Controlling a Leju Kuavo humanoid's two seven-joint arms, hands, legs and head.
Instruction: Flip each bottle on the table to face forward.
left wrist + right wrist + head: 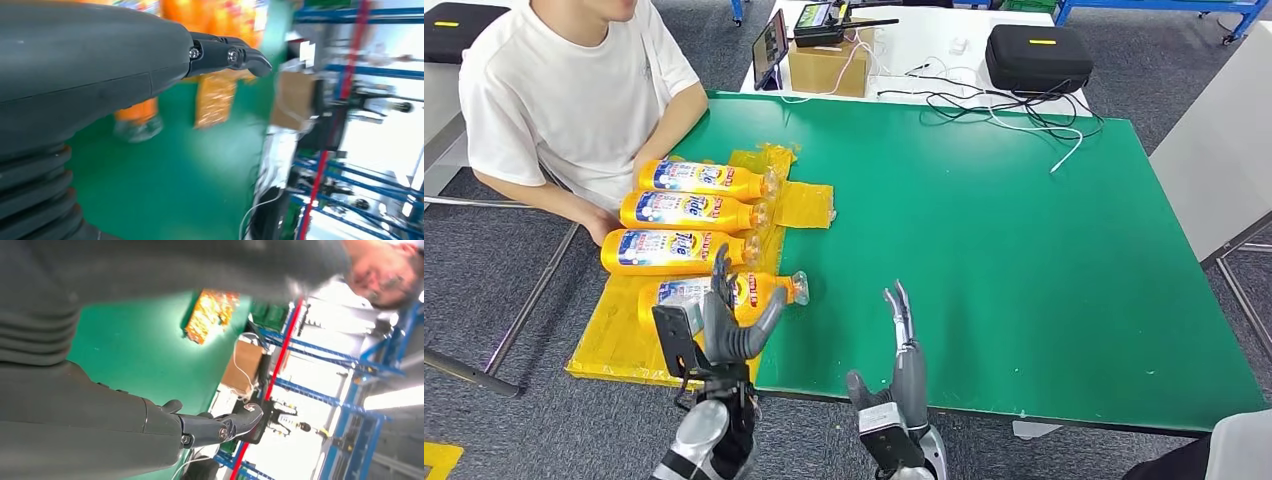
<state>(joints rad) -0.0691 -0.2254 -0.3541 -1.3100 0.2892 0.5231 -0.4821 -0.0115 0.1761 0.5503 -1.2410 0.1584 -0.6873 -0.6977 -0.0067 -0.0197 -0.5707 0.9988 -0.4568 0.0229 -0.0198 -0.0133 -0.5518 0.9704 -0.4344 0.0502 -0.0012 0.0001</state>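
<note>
My left hand [729, 325] hovers fingers apart over the nearest bottle [764, 290]; I'd wrap its middle, then roll. Right hand [902, 345], at six o'clock, is spread, empty.

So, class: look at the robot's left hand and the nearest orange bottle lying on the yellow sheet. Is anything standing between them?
Nothing visible does. The left hand hangs open just above the nearest bottle, overlapping it in the head view; whether they touch, I cannot tell. The three other bottles lie farther back, out of the path.
</note>
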